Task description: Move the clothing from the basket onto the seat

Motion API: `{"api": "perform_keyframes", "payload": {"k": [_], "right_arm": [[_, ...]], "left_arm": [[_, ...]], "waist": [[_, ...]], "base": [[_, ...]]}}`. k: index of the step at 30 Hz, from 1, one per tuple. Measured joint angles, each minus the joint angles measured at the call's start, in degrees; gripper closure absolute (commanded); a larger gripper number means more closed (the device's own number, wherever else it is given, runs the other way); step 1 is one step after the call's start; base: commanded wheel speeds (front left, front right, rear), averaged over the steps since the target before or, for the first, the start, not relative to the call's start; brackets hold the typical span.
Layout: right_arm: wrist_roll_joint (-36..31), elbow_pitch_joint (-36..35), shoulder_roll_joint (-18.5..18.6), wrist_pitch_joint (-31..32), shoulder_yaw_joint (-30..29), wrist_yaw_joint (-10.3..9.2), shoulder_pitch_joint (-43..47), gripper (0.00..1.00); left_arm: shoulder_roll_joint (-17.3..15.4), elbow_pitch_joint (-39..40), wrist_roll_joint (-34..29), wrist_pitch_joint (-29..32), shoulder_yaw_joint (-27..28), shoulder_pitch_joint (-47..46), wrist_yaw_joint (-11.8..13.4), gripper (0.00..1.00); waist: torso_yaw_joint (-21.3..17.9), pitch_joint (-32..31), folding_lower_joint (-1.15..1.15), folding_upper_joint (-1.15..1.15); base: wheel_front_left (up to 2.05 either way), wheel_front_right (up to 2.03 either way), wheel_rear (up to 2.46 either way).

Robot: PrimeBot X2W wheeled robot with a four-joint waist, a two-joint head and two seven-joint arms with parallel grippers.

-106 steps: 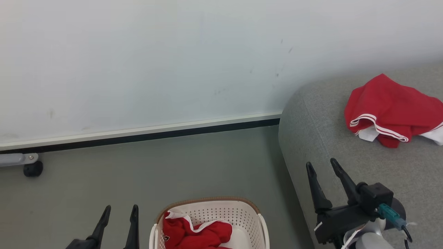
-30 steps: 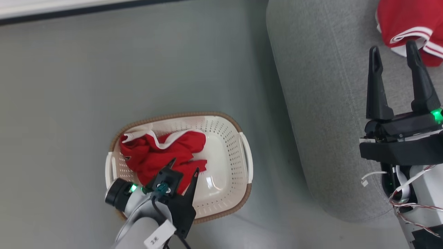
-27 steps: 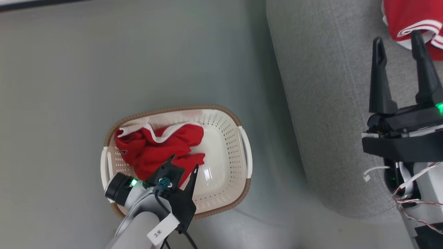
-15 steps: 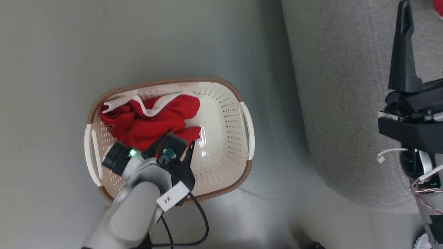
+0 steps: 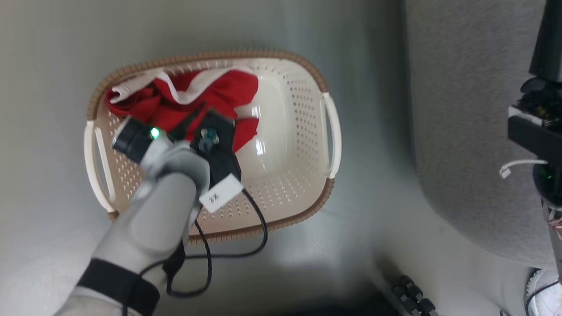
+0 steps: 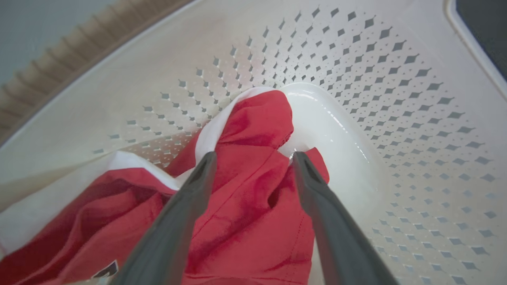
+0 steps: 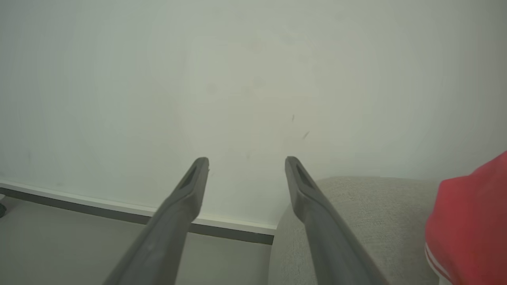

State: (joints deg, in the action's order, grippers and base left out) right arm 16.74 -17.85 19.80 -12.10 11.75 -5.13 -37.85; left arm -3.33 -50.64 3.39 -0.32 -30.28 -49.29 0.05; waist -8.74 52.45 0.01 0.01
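Observation:
The cream basket (image 5: 307,131) with its brown rim stands on the floor left of the grey seat (image 5: 474,131). Red clothing (image 5: 219,94) with white trim is bunched in the basket's far left part. My left forearm (image 5: 167,197) reaches down into the basket. In the left wrist view my left gripper (image 6: 253,158) is open, its fingers straddling a fold of the red clothing (image 6: 245,198) close to the basket's perforated wall (image 6: 356,79). My right gripper (image 7: 245,162) is open and empty above the seat's edge (image 7: 356,213). Another red garment (image 7: 471,221) lies on the seat.
Grey floor (image 5: 373,228) surrounds the basket. A black cable (image 5: 259,228) hangs from my left arm over the basket's near rim. A white wall (image 7: 237,79) with a dark baseboard (image 7: 99,213) is behind the seat. Part of my base (image 5: 412,294) shows at the bottom.
The head camera has tilted down and nearer to the basket. My left gripper has gone lower into the basket, onto the red clothing. The right gripper stays open.

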Motion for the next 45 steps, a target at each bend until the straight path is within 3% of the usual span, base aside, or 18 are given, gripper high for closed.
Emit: {"api": "perform_keyframes", "payload": {"k": [11,24,25,26,27,37,45], "right_arm": [[-1.2,0.4,-0.3,-0.1,0.2,-0.16,-2.8,0.0],[-1.7,1.5,-1.6,-0.7,2.1,-0.16,-3.9,0.0],[-1.7,1.6,-1.8,-0.8,2.3,-0.15,-4.0,0.0],[-1.7,1.7,-1.9,-1.0,2.3,-0.15,-4.0,0.0],[-1.7,1.9,-2.0,-1.1,2.3,-0.15,-4.1,0.0],[-1.7,6.0,-3.4,-1.7,3.7,0.22,-5.1,0.0],[-1.6,11.0,-4.4,-2.2,5.0,1.31,-5.0,0.0]], "left_arm": [[0.1,-5.3,-1.7,0.0,-1.7,-5.0,-0.5,0.0],[0.1,-10.8,-5.0,0.0,-3.4,-8.5,2.6,0.0],[0.1,-11.3,-5.0,0.0,-3.5,-9.0,3.0,0.56],[0.2,-11.4,-5.0,-0.1,-3.5,-9.3,3.0,0.84],[0.2,-11.4,-5.0,-0.4,-3.5,-9.5,3.0,1.0],[0.4,-11.6,-3.9,-5.3,-3.4,-9.8,2.9,1.0],[0.7,-10.4,-0.6,-11.1,-2.2,-8.1,1.3,1.0]], "waist": [[0.6,6.9,0.0,0.0],[-0.6,8.7,-0.01,-0.01],[-0.8,8.8,-0.01,-0.01],[-0.9,8.8,-0.02,-0.01],[-0.9,8.8,-0.01,-0.01],[-0.9,6.9,-0.01,-0.01],[-0.4,3.4,-0.01,-0.01]], "base": [[0.0,0.0,0.0],[0.0,0.0,0.0],[0.0,0.0,0.0],[0.0,0.0,0.0],[0.0,0.0,0.0],[0.0,0.0,0.0],[0.0,0.0,0.0]]}}
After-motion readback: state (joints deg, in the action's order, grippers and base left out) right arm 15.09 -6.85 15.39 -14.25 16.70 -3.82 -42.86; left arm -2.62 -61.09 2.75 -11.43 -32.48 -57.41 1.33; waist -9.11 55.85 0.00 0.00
